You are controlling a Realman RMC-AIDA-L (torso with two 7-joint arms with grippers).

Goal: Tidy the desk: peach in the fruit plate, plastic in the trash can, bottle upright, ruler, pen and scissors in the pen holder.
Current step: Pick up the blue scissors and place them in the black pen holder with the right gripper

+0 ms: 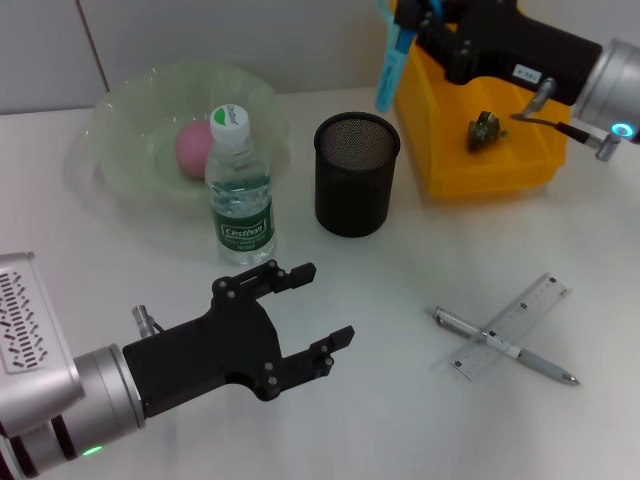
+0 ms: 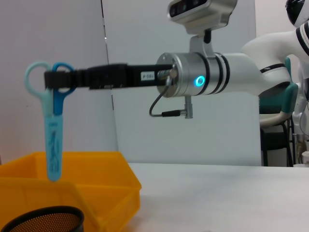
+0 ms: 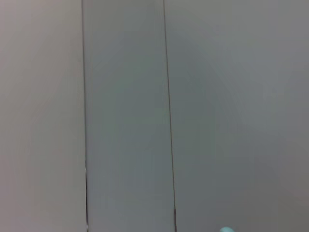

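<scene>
Right gripper (image 1: 425,28): raised over the yellow bin, clamped on the handles of the scissors (image 1: 393,62); seen also in the left wrist view (image 2: 55,79).
Scissors: light blue, hanging blades down (image 2: 53,140) above the bin's near-left corner, clear of the pen holder.
Left gripper (image 1: 318,308): low over the near-left table, fingers spread apart, holding nothing; points right across the open table.
Yellow bin (image 1: 440,165): far right of the table, a small dark crumpled item (image 1: 487,130) inside; serves as the trash can here.
Pen holder (image 1: 356,175): black mesh cup, upright, just left of the bin; contents cannot be made out.
Bottle (image 1: 240,190): upright, green label, white cap, just beside the near rim of the fruit plate.
Fruit plate (image 1: 130,115): translucent green bowl, far left.
Peach (image 1: 195,148): pink, inside the fruit plate, partly behind the bottle.
Ruler (image 1: 515,322): clear, flat on the table, near right.
Pen (image 1: 505,346): silver, lying crossed with the ruler and touching it.
Right wrist view: plain wall panels only.
</scene>
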